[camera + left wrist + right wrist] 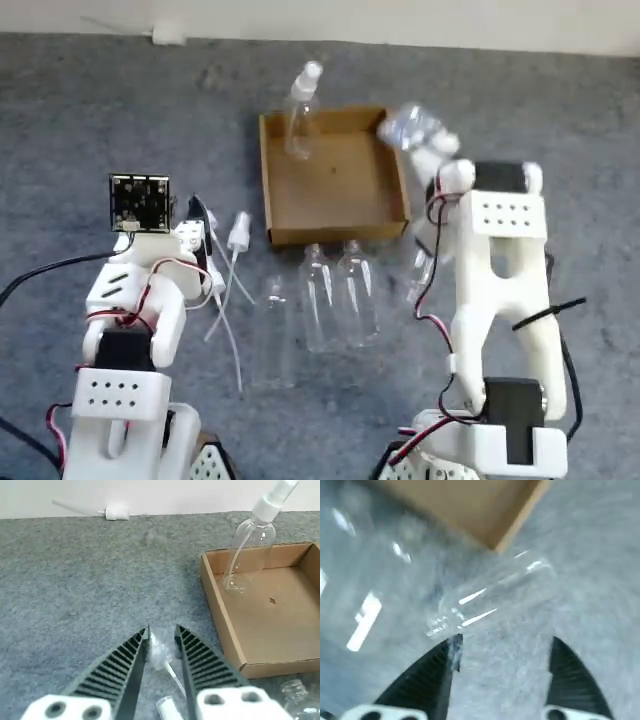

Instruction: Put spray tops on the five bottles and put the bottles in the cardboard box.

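Observation:
The cardboard box (335, 185) (270, 610) lies open mid-table. One clear bottle with a spray top (300, 105) (252, 535) leans at its far left corner. Part of my right gripper shows blurred over the box's far right corner, and its fingers stand partly open. Three uncapped bottles (315, 295) lie in front of the box, and another (420, 272) lies by the right arm. My left gripper (161, 631) (200, 225) is shut on a white spray top (161, 655) above the carpet. Another spray top (238, 232) lies close by.
A loose spray top (112, 512) (168, 35) lies far back by the wall. A bottle neck (295, 687) shows at the near corner of the box. Grey carpet (100, 120) covers the table, with free room left of the box.

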`<state>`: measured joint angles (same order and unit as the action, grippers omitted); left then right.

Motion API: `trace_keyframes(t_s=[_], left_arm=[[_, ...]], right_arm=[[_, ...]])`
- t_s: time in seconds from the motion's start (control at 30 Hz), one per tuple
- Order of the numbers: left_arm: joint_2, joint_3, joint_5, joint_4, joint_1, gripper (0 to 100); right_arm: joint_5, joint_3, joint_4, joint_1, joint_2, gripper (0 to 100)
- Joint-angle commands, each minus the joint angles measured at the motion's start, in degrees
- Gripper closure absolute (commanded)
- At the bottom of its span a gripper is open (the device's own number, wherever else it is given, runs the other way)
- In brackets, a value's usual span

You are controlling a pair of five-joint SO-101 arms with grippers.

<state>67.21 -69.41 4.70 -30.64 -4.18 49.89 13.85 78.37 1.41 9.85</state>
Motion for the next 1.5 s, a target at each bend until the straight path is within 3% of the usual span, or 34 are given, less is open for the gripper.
trace_keyframes(t_s=[0.0,0.13,0.43,0.7,1.03,1.23,1.47], left_arm=[[0.0,0.1,0.5,1.3,0.7,95],[0.0,0.1,0.5,1.3,0.7,95],[0.0,0.1,0.5,1.3,0.7,95],[0.0,0.1,0.5,1.3,0.9,95],[0.0,0.1,0.5,1.3,1.0,95],[0.0,0.1,0.5,1.3,1.0,95],[0.0,0.1,0.6,1.3,1.0,95]], right_arm=[[15.0,5.6,-7.1,-1.4,3.6,70.5],[26.9,7.1,-10.0,-1.7,3.1,67.5],[43.2,13.4,-21.1,-1.6,3.0,67.1],[49.4,21.1,-26.2,0.3,3.0,67.1],[50.1,26.8,-25.8,-2.2,3.7,68.2],[41.0,27.0,-24.7,-7.8,3.7,86.9],[26.8,23.1,-3.7,-14.8,3.7,92.7]])
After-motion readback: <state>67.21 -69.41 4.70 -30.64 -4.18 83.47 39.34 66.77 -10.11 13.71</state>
